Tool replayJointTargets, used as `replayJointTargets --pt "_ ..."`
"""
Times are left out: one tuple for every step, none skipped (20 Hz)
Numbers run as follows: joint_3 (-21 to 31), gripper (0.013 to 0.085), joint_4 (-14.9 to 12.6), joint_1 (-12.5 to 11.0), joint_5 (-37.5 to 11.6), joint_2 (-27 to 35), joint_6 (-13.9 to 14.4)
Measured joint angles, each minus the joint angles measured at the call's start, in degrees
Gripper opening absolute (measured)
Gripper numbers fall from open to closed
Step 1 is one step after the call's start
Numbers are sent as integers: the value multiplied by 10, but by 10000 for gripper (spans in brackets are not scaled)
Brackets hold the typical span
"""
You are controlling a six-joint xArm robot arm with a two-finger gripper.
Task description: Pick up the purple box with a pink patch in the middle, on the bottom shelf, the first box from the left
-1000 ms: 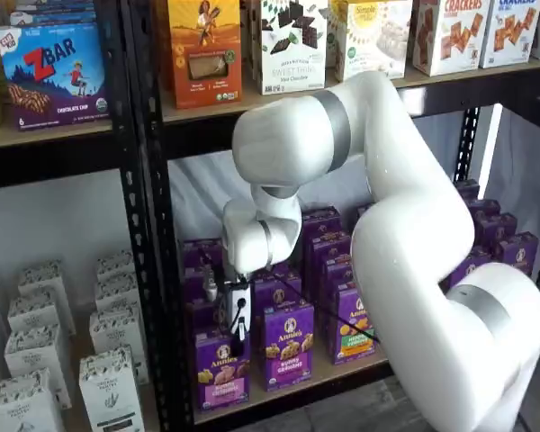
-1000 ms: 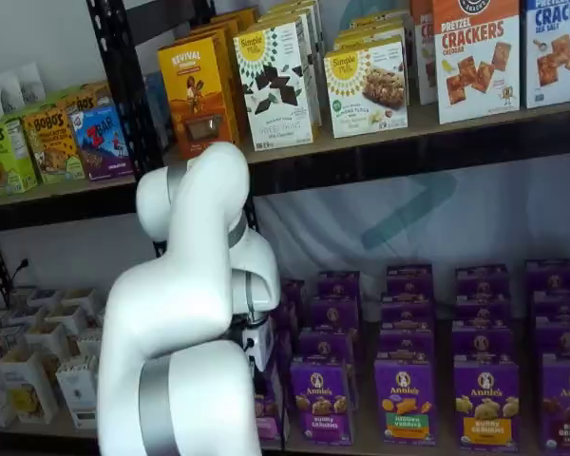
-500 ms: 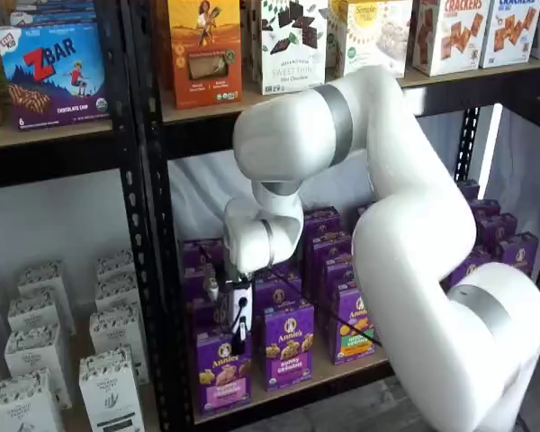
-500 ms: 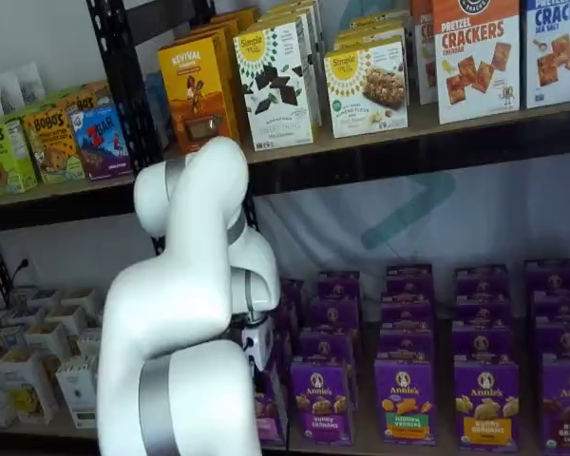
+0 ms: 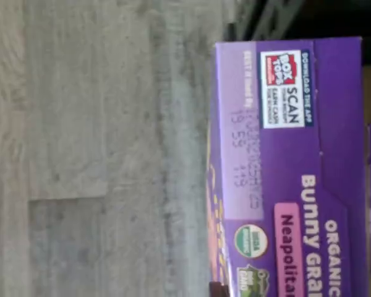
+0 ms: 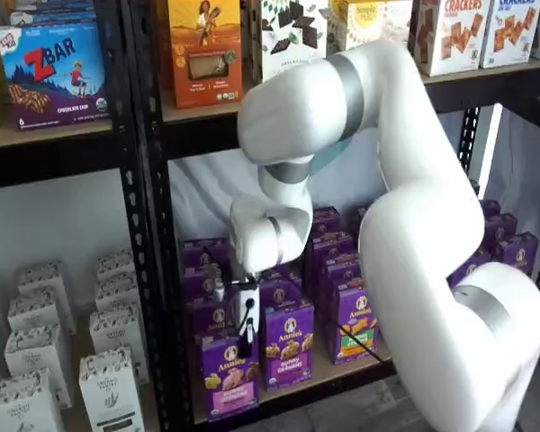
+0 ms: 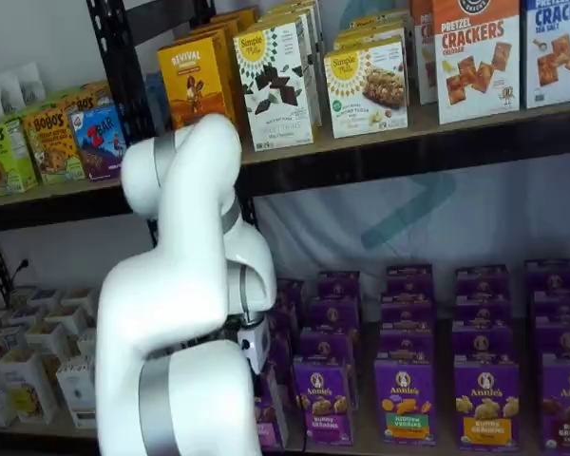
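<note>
The purple box with the pink patch stands at the left end of the front row on the bottom shelf, leaning slightly out over the front edge. My gripper hangs from the white wrist straight above it. Its black fingers are down on the carton's top, shut on it. The wrist view shows the purple box's top close up, with a pink "Neapolitan" patch, and grey floor beside it. In a shelf view the arm hides most of the purple box, and only the gripper's white body shows.
More purple Annie's cartons fill the shelf in rows to the right, one with a green patch. A black perforated upright stands just left of the box. White cartons stand in the left bay. Orange and white cartons stand on the board above.
The purple box has come a little forward out of its row, with the gripper on it. The arm's elbow has risen.
</note>
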Motion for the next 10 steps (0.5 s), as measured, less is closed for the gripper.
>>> replayJointTargets --pt "14 330 -4 0 -5 -9 3" --pt "35 330 -11 0 -12 -23 9" --pt "52 330 -20 -1 -19 -34 16" --pt "70 330 -25 -2 -24 -46 20" --pt "87 330 -26 -3 -30 -58 20" --pt "101 330 -29 -4 -36 -68 22" --pt "114 330 -31 -5 -40 -78 23" --pt "129 330 -30 -5 -43 -89 21" --pt "141 330 -30 -5 -45 -99 20" --pt "155 330 -32 -6 -45 -112 21"
